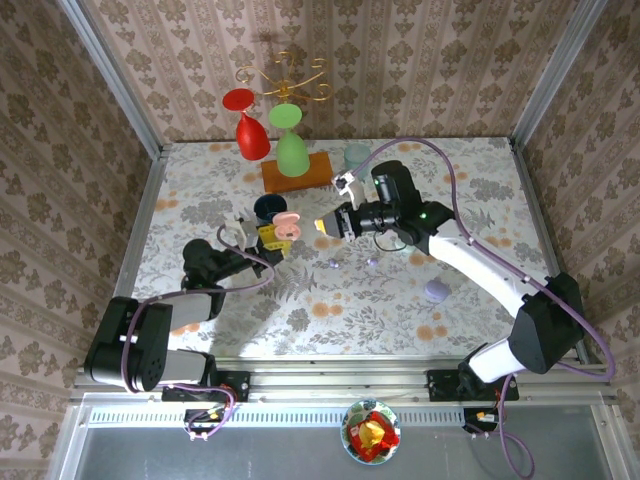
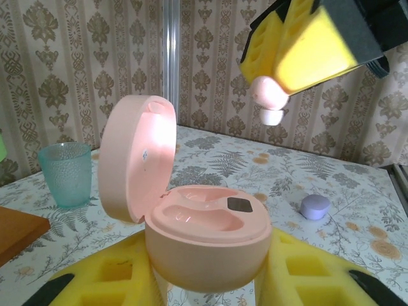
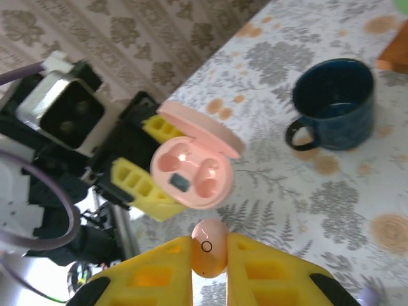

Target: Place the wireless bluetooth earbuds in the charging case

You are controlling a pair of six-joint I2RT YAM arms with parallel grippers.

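My left gripper point(image 2: 207, 280) is shut on the base of a pink charging case point(image 2: 207, 239), holding it above the table with its lid point(image 2: 137, 167) hinged open toward the back. The case point(image 1: 285, 225) sits between the two arms, its two wells facing up point(image 3: 191, 172). My right gripper point(image 3: 209, 261) is shut on a glossy pinkish earbud point(image 3: 209, 248). The earbud point(image 2: 269, 95) hangs from the yellow fingers point(image 2: 299, 41) above and to the right of the open case, apart from it. Two more tiny pale earbuds point(image 1: 333, 264) lie on the table.
A lilac case point(image 1: 436, 291) lies on the table to the right. A dark blue mug point(image 3: 335, 105) stands just behind the case. A teal cup point(image 2: 65, 173) and a wooden stand point(image 1: 297, 172) with red and green goblets are at the back.
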